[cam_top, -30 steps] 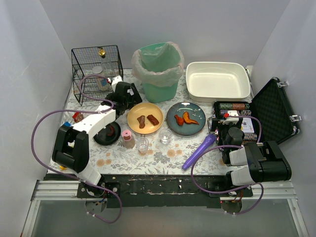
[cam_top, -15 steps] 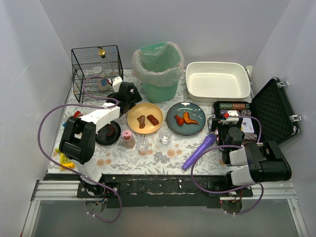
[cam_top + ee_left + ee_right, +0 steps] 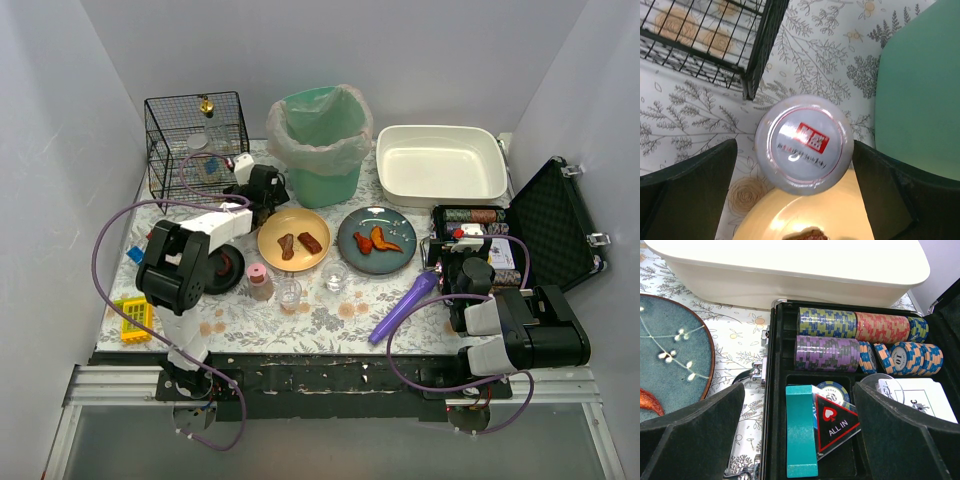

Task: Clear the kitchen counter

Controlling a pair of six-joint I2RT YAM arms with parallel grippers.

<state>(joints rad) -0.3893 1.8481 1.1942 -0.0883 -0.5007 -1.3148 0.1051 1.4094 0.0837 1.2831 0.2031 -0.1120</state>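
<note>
Shifted toward green plastic bin point(image 3: 920, 90): left gripper point(image 3: 795, 147), spread wide astride white round red-labelled jar point(image 3: 801, 142) on fern-printed desk point(image 3: 810, 65). Probably light, rigid, slippery; grip across sidewalls.

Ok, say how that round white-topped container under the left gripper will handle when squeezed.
The white-topped container looks glossy and round, so it may slip or twist unless the open left gripper closes centred. It seems to stand on end, so an off-centre nudge could tip it onto the yellow plate. Its height is hidden.
</note>
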